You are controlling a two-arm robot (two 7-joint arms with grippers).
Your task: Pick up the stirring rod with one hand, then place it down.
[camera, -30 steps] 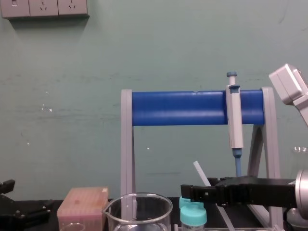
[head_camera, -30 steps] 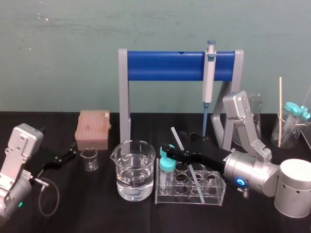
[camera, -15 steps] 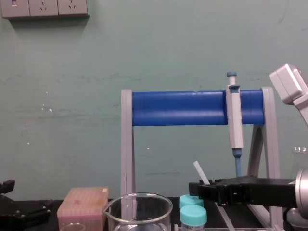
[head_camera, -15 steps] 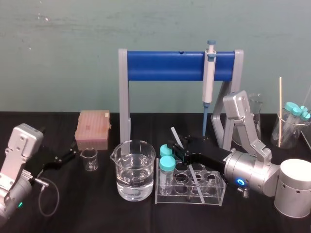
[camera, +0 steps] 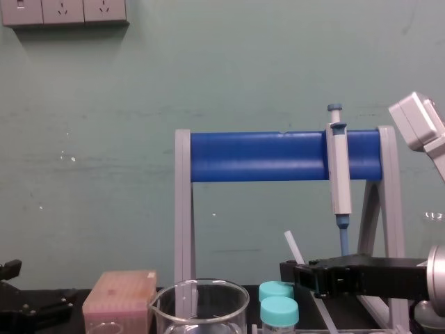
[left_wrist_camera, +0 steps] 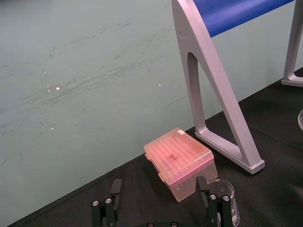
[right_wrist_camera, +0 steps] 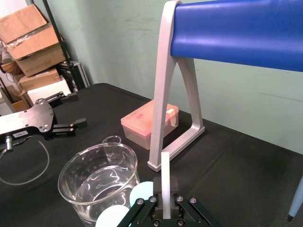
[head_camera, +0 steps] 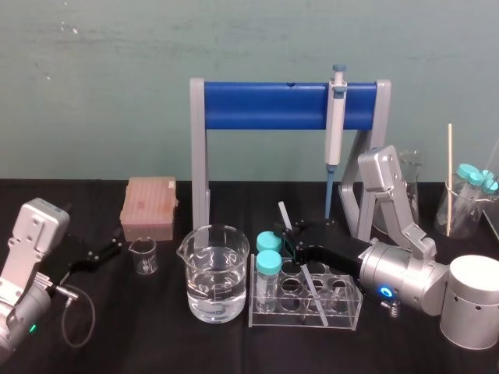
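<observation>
The stirring rod (head_camera: 284,216) is a thin whitish stick that leans up and to the left out of the clear test-tube rack (head_camera: 345,315). My right gripper (head_camera: 296,243) reaches in from the right, just above the rack, and is shut on the rod's middle. In the right wrist view the rod (right_wrist_camera: 165,172) rises from between the two closed fingers of the right gripper (right_wrist_camera: 165,210). The chest view shows the rod (camera: 291,245) sticking up above the black right gripper (camera: 300,273). My left gripper (head_camera: 109,251) rests open at the far left, by the pink tip box (left_wrist_camera: 180,163).
A water beaker (head_camera: 214,273) stands left of the rack, which holds two teal-capped tubes (head_camera: 267,261). Behind is the blue stand (head_camera: 265,105) with a hanging pipette (head_camera: 335,117). A small beaker (head_camera: 143,255) sits by the tip box. Glassware (head_camera: 468,204) stands at far right.
The right gripper drew back to the right, off the teal-capped tubes, and its jaws closed onto the rod. The rod's top shifted slightly right. The left arm has not moved.
</observation>
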